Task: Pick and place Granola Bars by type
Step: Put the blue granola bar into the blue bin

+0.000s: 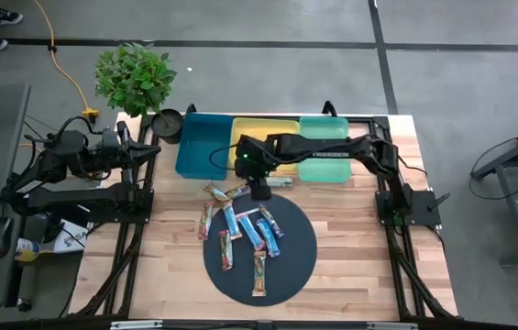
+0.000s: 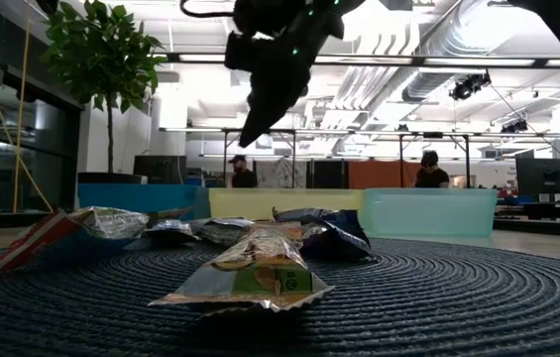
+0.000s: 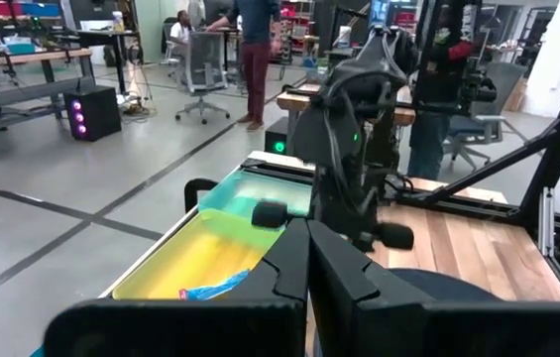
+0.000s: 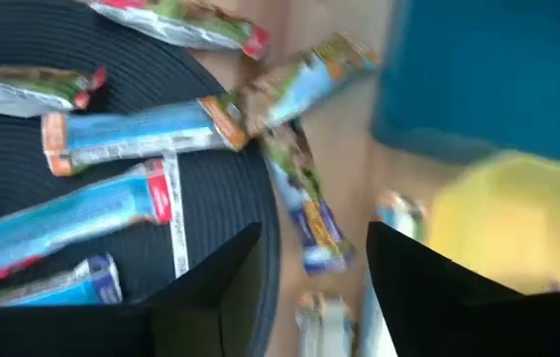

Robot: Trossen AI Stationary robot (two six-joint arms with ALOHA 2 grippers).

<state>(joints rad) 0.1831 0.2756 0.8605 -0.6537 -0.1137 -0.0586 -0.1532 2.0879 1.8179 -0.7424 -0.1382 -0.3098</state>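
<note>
From my seat, the nearest thing to the table-level camera is 1 granola bar (image 2: pixel 250 273) lying flat on the round dark mat (image 1: pixel 300 261), its wrapper crumpled. Behind it the rest of the Granola Bars (image 1: pixel 245 231) lie scattered over the mat's far half and spill onto the bare wood beyond its edge, blue ones mixed with the multicolour ones. I'd say that is the unsorted pile I'm drawing from.

Above that far edge hangs the right gripper (image 1: pixel 259 190), arm stretched across from the right side of the table. Its fingers are parted with nothing between them; through its wrist camera I look past them at bars on the mat's rim and the wood. I read this as lining up for a pick.

Further back sit 3 bins in a row: blue bin (image 1: pixel 199 147), yellow bin (image 1: pixel 263 133) and green bin (image 1: pixel 327 151), presumably 1 per type. A blue wrapper (image 3: pixel 205 290) already lies in the yellow one.

The left gripper (image 3: pixel 307 260) waits over the table's left side, fingers clenched together on nothing. A potted plant (image 1: pixel 135 78) stands on the table's far left corner.
</note>
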